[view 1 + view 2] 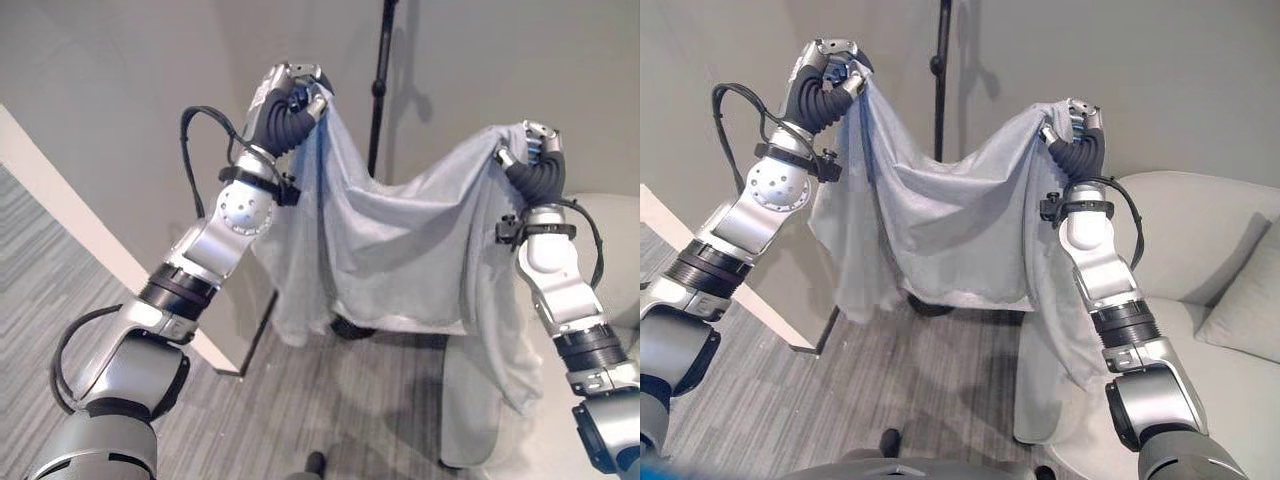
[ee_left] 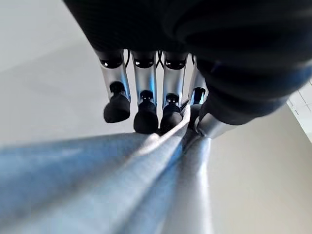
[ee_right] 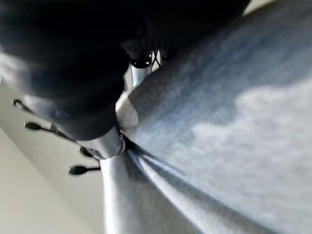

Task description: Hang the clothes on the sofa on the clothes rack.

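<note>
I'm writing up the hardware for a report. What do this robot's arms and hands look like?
Both arms are silver-grey metal segments with black ribbed bands and round joint housings. Black cables loop beside each forearm. The left hand and right hand have dark ribbed covers over the base of the thumb, and silver fingers ending in rounded dark tips.

Head stereo eyes look down, sharing garment (image 1: 400, 240); wrist cameras sit close behind fingers (image 2: 146, 117).

The left hand (image 1: 843, 80) and the right hand (image 1: 1077, 125) each gripped an upper corner of the pale grey garment (image 1: 940, 225), which sagged between them in front of the black rack pole (image 1: 939, 90), with the light sofa (image 1: 1200, 240) to the right
</note>
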